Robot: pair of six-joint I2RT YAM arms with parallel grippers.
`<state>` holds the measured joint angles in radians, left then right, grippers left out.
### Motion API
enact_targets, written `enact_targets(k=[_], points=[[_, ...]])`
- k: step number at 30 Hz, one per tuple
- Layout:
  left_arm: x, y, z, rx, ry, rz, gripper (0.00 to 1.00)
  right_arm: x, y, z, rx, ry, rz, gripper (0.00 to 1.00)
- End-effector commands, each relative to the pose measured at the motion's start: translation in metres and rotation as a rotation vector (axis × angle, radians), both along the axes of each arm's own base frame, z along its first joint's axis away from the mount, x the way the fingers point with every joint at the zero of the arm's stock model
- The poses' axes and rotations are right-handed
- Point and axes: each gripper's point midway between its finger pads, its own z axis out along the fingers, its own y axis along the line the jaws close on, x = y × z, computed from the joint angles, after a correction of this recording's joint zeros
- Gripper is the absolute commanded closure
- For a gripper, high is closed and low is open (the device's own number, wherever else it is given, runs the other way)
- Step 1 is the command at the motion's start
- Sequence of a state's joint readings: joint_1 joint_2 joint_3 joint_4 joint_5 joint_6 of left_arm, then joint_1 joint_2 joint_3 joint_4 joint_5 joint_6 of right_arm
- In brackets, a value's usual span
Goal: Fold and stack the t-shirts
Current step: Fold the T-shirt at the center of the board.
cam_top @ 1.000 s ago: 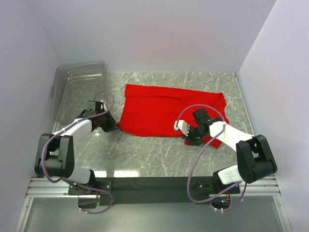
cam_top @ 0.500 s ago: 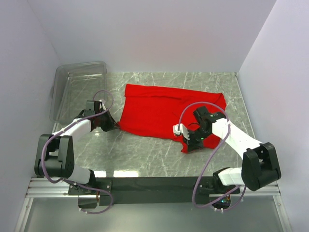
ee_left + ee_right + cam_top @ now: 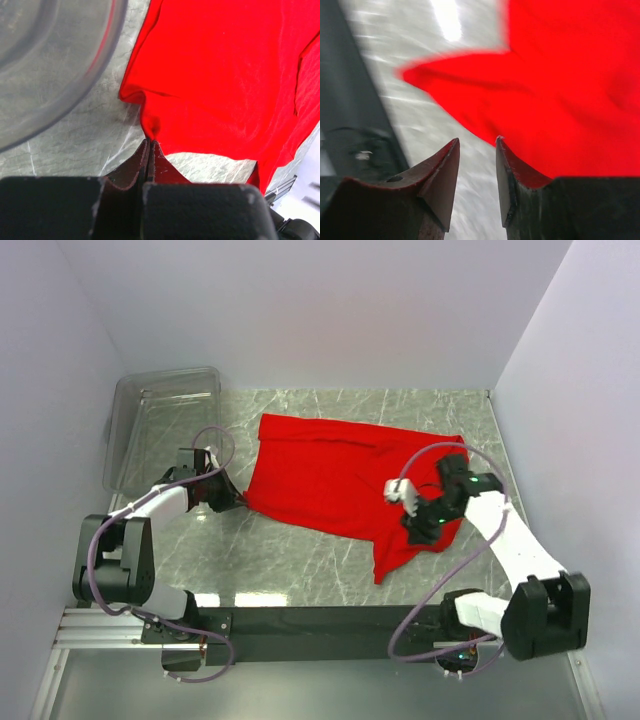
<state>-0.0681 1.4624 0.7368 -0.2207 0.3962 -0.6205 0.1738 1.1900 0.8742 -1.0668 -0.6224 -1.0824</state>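
The plain bright red short-sleeved t-shirt (image 3: 320, 475) lies spread but rumpled across the middle of the grey marbled counter (image 3: 300, 580). One pointed flap trails toward the near edge on the robot's right. A clear plastic bin (image 3: 160, 415) sits at the far left corner, and the t-shirt is wholly outside it.

The left claw (image 3: 150, 146) is clenched on a small pinch of cloth at the shirt's near left edge, the fabric drawn to a peak at its tips. The right claw (image 3: 476, 142) is released: its jaws stand apart with nothing between them, hovering over the shirt's right side just beside the trailing flap. The blur in the wrist view suggests it is in motion.

This looks like the laying-out step, with no fold yet made. Next, the right claw probably needs a low, clean pinch on the right-hand edge or the flap. Both arms could then pull the cloth flat while the left keeps its corner anchored.
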Motion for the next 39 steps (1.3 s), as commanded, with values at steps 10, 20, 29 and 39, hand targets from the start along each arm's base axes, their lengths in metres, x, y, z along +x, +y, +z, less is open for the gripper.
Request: enact_targets(k=[10, 20, 29, 39], points=[[0.003, -0.006, -0.006, -0.036, -0.011, -0.04, 0.99, 0.009, -0.11, -0.053, -0.359, -0.204, -0.077, 0.63], [0.008, -0.006, -0.001, -0.028, -0.024, -0.055, 0.99, 0.011, -0.11, -0.065, -0.356, -0.167, -0.093, 0.66], [0.011, -0.006, 0.003, -0.031, -0.035, -0.054, 0.99, 0.002, -0.105, -0.078, -0.337, -0.131, -0.092, 0.68], [0.008, -0.006, 0.005, -0.032, -0.038, -0.042, 0.99, 0.01, -0.106, -0.088, -0.337, -0.128, -0.134, 0.75]])
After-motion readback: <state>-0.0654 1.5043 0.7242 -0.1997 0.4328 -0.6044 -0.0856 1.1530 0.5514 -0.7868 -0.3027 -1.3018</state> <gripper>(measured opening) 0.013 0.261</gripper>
